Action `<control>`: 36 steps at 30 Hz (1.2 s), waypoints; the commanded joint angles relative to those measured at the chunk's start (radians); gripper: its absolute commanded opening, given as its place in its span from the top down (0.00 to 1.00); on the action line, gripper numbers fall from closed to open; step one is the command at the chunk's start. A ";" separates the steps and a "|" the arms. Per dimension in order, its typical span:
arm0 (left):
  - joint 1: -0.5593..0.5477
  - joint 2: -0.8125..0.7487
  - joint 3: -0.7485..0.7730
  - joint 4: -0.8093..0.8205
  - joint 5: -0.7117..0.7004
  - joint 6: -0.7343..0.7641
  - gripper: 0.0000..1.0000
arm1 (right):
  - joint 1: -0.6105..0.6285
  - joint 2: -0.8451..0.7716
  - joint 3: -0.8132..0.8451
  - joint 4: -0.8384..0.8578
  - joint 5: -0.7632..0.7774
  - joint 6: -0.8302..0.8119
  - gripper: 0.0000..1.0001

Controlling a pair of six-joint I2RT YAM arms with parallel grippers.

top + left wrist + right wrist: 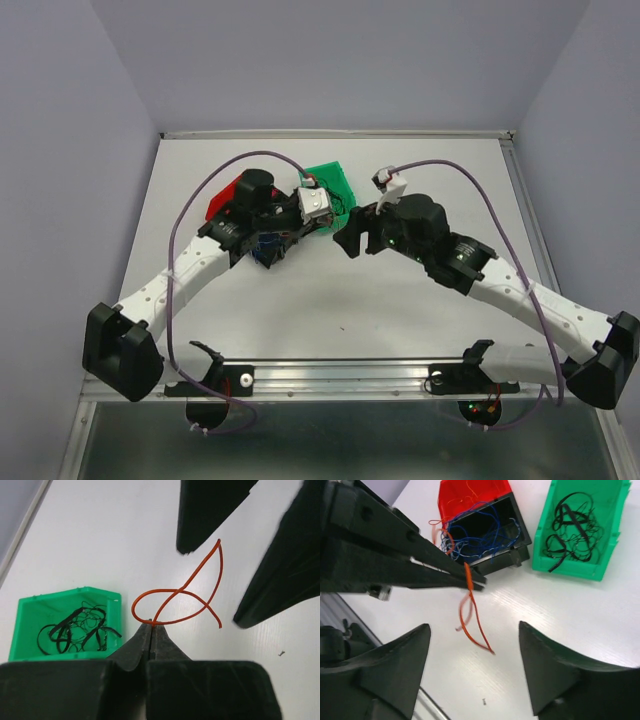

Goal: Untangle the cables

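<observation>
My left gripper (151,624) is shut on a thin red cable (176,599), pinched at the very tips; the cable curls in a loose loop above the white table. My right gripper (474,626) stands open just beyond it, its fingers (204,511) on either side of the cable's free ends and touching nothing. From the right wrist, the red cable (470,617) hangs from the left gripper's closed fingertips (470,582). In the top view both grippers meet mid-table, left gripper (334,226), right gripper (350,240). Blue cables (480,532) fill a black bin; black cables (572,522) lie in a green bin.
A green bin (335,180) sits behind the grippers, a red bin (225,195) to the left of it, and a black bin (519,535) with some red strands at its edge stands under the left arm. Grey walls surround the table; a metal rail (330,372) runs along the near edge.
</observation>
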 commanded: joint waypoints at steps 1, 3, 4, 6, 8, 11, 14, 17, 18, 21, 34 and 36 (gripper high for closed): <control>0.059 -0.131 -0.019 0.028 -0.120 -0.025 1.00 | -0.006 -0.094 -0.067 0.090 0.099 0.020 0.14; 0.116 -0.160 -0.024 0.019 -0.166 -0.022 1.00 | -0.004 -0.128 -0.096 0.103 0.116 0.021 0.10; 0.136 -0.182 -0.021 0.002 -0.188 -0.021 1.00 | -0.006 -0.138 -0.104 0.110 0.123 0.024 0.06; 0.217 -0.196 -0.013 -0.019 -0.226 -0.011 1.00 | -0.004 -0.161 -0.121 0.111 0.140 0.027 0.05; 0.294 -0.196 -0.001 -0.031 -0.226 -0.005 1.00 | -0.006 -0.174 -0.133 0.111 0.155 0.030 0.05; 0.436 -0.171 0.011 -0.016 -0.162 -0.005 1.00 | -0.006 -0.189 -0.151 0.114 0.160 0.035 0.04; 0.515 -0.112 0.017 0.037 -0.121 -0.031 1.00 | -0.004 -0.197 -0.164 0.116 0.160 0.041 0.04; 0.573 -0.027 0.016 0.158 -0.065 -0.120 1.00 | -0.004 -0.203 -0.174 0.119 0.168 0.046 0.04; 0.581 -0.003 0.019 0.180 -0.056 -0.166 1.00 | -0.004 -0.204 -0.176 0.120 0.168 0.046 0.04; 0.598 0.086 0.021 0.296 -0.053 -0.241 1.00 | -0.006 -0.212 -0.193 0.123 0.178 0.050 0.04; 0.619 0.427 -0.032 0.728 -0.142 -0.538 1.00 | -0.004 -0.232 -0.220 0.134 0.186 0.057 0.04; 0.621 0.435 -0.041 0.708 -0.162 -0.530 1.00 | -0.004 -0.237 -0.228 0.136 0.189 0.058 0.04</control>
